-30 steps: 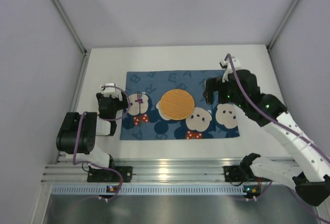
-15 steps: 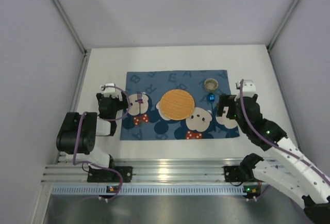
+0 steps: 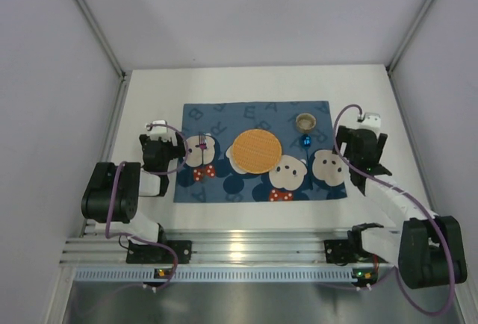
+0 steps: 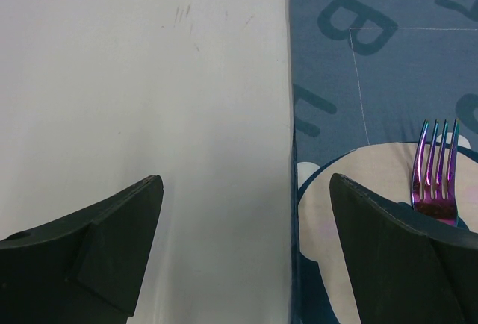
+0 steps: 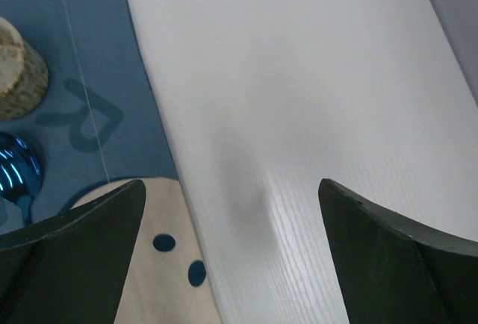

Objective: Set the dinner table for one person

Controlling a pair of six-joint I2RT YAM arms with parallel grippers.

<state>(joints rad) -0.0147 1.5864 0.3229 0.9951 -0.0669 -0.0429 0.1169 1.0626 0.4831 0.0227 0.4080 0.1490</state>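
The white dinner table (image 3: 246, 81) carries a dark-blue mouse placemat (image 3: 258, 152). On the mat lie an orange woven plate (image 3: 255, 150), an iridescent fork (image 3: 202, 142) at its left, a blue spoon (image 3: 305, 141) and a small tan cup (image 3: 305, 122) at its right. My left gripper (image 3: 158, 131) is open and empty at the mat's left edge; the fork's tines (image 4: 437, 167) show beside its right finger. My right gripper (image 3: 364, 131) is open and empty just off the mat's right edge; the cup (image 5: 19, 70) and spoon bowl (image 5: 15, 171) show at its left.
A ribbed silver rail (image 3: 239, 253) runs along the near edge, holding both arm bases. Grey walls enclose the table at left, right and back.
My right arm has pulled back from over the mat's upper right to the table's right side, uncovering the cup and the spoon. The left arm has not moved.
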